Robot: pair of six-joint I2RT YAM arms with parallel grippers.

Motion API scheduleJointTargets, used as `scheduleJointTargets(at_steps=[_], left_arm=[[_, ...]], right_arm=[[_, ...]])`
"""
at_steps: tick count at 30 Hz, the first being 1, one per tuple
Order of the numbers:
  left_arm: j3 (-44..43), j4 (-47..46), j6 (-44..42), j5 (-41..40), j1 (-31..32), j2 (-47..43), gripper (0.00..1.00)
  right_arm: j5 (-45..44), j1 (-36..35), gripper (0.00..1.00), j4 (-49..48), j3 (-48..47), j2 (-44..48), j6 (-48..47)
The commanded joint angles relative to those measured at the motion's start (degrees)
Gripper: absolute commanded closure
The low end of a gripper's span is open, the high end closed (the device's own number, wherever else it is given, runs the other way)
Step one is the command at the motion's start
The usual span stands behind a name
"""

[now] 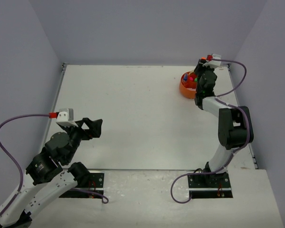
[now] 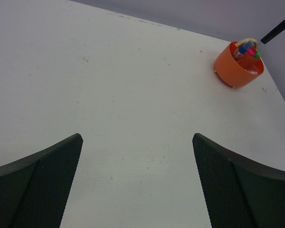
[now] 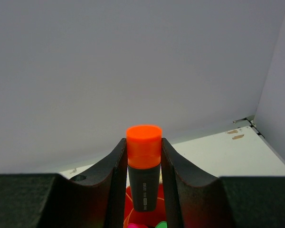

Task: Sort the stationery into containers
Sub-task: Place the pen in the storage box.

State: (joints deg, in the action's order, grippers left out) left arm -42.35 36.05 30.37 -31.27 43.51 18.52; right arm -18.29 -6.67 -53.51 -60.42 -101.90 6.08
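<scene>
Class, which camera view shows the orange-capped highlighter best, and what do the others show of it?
The right wrist view: the orange-capped highlighter stands upright, close up, clamped between the fingers of the right pincer. In the top external view its orange end shows at the pincer's tips near the orange tub; in the left wrist view I cannot pick it out.

Seating the tub (image 1: 186,90) at the table's (image 1: 133,109) far right, holding a highlighter (image 3: 143,171) upright in the right gripper (image 3: 143,142) just above it, hanging the left gripper (image 2: 136,137) well apart over the near left.
</scene>
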Motion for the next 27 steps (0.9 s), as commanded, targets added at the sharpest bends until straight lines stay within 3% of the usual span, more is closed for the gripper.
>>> scheduleJointTargets(at_steps=[1, 13, 19, 23, 25, 27], left_arm=[[0.1, -1.9, -1.5, 0.1, -0.3, 0.9, 0.0], [0.1, -1.8, -1.5, 0.0, -0.3, 1.3, 0.0], [0.1, -1.9, -1.5, 0.1, -0.4, 1.2, 0.0], [0.1, -1.9, -1.5, 0.2, -0.3, 1.4, 0.0], [0.1, -1.9, -1.5, 0.2, -0.3, 1.4, 0.0], [0.1, -1.9, -1.5, 0.2, -0.3, 1.4, 0.0]], right_arm=[[-0.6, 0.6, 1.0, -0.5, -3.5, -1.7, 1.3], [0.3, 0.6, 0.87, -0.5, -1.0, -3.0, 2.1], [0.4, 0.6, 0.75, -0.5, 0.0, -3.1, 1.5], [0.1, 0.6, 0.74, -0.4, 0.2, -3.3, 1.3], [0.4, 0.6, 0.65, 0.5, -0.1, -3.1, 1.2], [0.8, 0.6, 0.63, 1.5, -0.5, -3.0, 1.3]])
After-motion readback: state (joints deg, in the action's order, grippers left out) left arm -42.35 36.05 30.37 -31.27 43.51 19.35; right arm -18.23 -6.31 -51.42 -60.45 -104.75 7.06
